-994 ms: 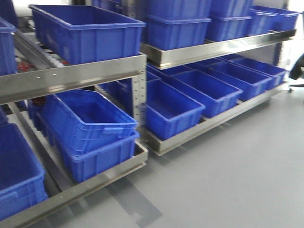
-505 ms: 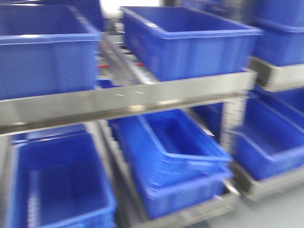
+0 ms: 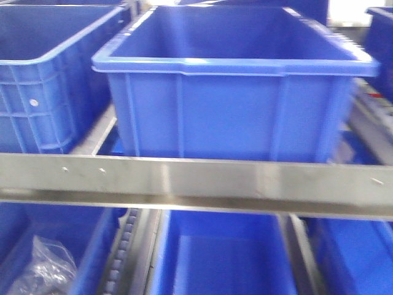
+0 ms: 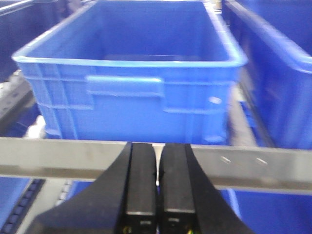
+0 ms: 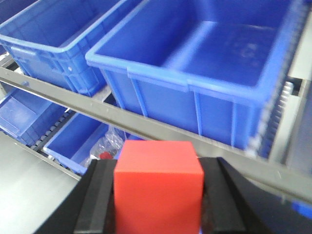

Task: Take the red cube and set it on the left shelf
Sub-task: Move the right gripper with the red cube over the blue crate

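Open bin (image 3: 233, 117) behind shelf rail (image 3: 196, 184)

Your left gripper (image 4: 157, 156): black fingers (image 4: 141, 180) pressed together, nothing between them. Your right gripper (image 5: 158, 204): jaws spread, clamping red cube (image 5: 158, 170) on both sides.

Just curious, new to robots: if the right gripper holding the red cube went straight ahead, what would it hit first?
Probably the grey metal shelf rail below the large blue plastic bin, though depth is unclear.
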